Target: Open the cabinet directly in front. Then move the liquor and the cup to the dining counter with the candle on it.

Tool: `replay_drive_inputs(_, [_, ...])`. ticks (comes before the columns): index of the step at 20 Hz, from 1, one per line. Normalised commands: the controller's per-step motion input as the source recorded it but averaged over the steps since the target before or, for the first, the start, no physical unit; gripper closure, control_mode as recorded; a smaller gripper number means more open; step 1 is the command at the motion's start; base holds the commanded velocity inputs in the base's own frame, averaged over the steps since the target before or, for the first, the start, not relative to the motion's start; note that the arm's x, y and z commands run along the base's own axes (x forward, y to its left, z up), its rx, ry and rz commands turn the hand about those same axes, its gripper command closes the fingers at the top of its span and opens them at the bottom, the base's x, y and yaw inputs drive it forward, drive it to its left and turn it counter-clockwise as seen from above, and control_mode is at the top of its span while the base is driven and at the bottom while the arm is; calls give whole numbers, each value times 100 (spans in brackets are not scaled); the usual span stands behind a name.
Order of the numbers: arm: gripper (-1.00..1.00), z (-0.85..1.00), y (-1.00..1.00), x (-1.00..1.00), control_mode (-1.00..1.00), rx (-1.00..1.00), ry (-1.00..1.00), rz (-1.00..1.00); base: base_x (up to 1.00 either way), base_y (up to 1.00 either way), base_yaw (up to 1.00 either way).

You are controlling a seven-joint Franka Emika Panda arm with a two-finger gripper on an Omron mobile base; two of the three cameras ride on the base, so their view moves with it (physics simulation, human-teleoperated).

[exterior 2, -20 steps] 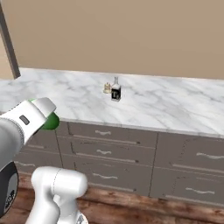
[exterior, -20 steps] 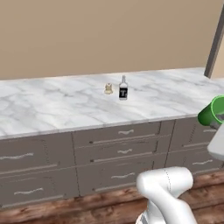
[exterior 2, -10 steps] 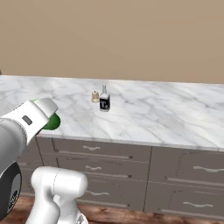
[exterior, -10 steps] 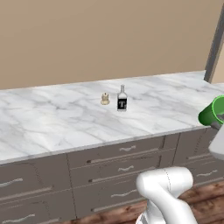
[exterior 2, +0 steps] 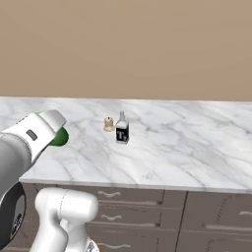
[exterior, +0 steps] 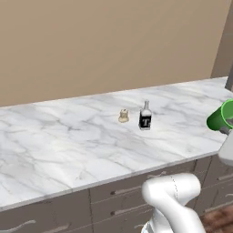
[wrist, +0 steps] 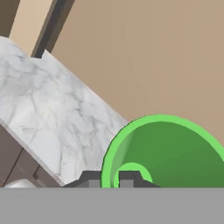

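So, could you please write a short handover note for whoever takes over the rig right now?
Gripper: shut on the cup, fingers pinching its rim; the green cup is carried in the air at the counter's near edge.
Liquor: already standing upright on the dining counter, just beside the small candle, not touching it.
Done: the liquor is delivered and the cup is in hand at the counter.
Left: set the cup down on the marble top, probably on a bare patch near the bottle, then release and pull back.
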Motion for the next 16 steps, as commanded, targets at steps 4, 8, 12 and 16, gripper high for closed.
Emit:
replay_drive_inputs(4, [100,0,0,0,100,0,0,0,66,52,-16])
replay_drive_inputs(8, [100,0,0,0,100,0,0,0,67,23,-16])
replay_drive_inputs(12, [100,0,0,0,100,0,0,0,68,18,-15])
replay_drive_inputs(16, [100,0,0,0,100,0,0,0,62,23,-15])
